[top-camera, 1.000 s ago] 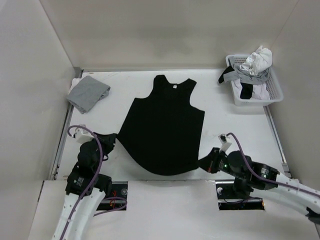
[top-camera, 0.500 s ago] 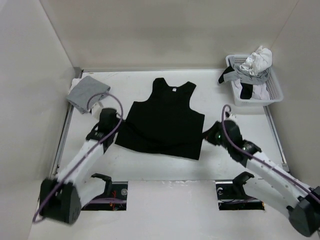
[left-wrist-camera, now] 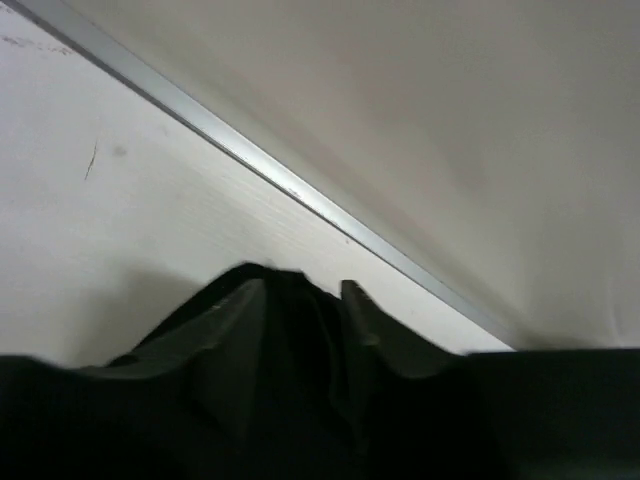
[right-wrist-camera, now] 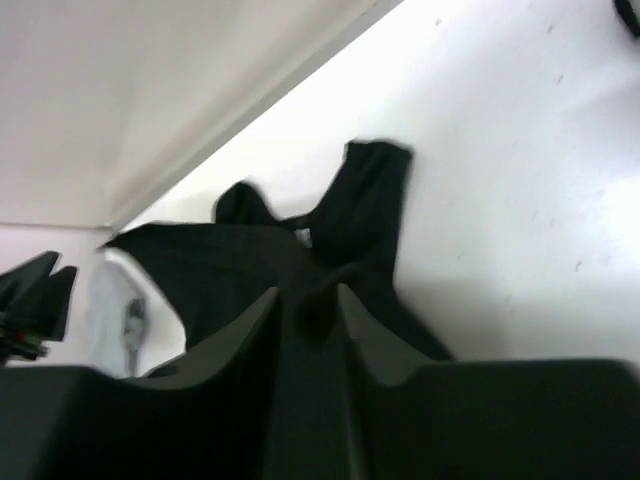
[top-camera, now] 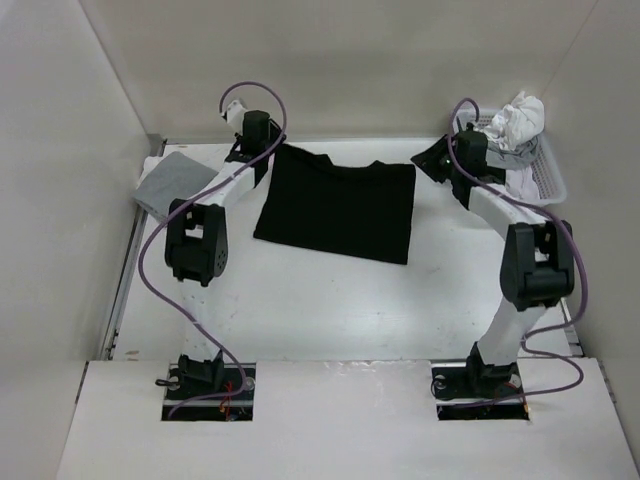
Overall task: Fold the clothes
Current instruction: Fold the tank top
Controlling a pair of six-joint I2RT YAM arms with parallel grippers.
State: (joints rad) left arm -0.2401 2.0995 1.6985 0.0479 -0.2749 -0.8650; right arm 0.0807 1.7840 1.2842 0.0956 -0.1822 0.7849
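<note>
The clothes (top-camera: pixel 335 210), a black tank top, lie folded in half as a wide rectangle at the far middle of the table, with the hem brought up over the neck. My left gripper (top-camera: pixel 270 150) is at the fold's far left corner and my right gripper (top-camera: pixel 433 160) at its far right corner. In the left wrist view the left gripper (left-wrist-camera: pixel 300 295) has its fingers parted, with black fabric (left-wrist-camera: pixel 265 275) lying loose between them. The right gripper (right-wrist-camera: pixel 308 295) is parted too, over a bunched fold of the top (right-wrist-camera: pixel 230 265), whose straps (right-wrist-camera: pixel 370 190) stick out beyond.
A folded light grey garment (top-camera: pixel 175 185) lies at the far left, close to the left arm. A white basket (top-camera: pixel 555 180) of jumbled clothes (top-camera: pixel 520 120) stands at the far right, right behind the right arm. The back wall runs just beyond both grippers.
Both arms swept from the near edge to the far edge, carrying the hem over and folding the top in half. Both grippers' jaws, shut before, now stand parted.
</note>
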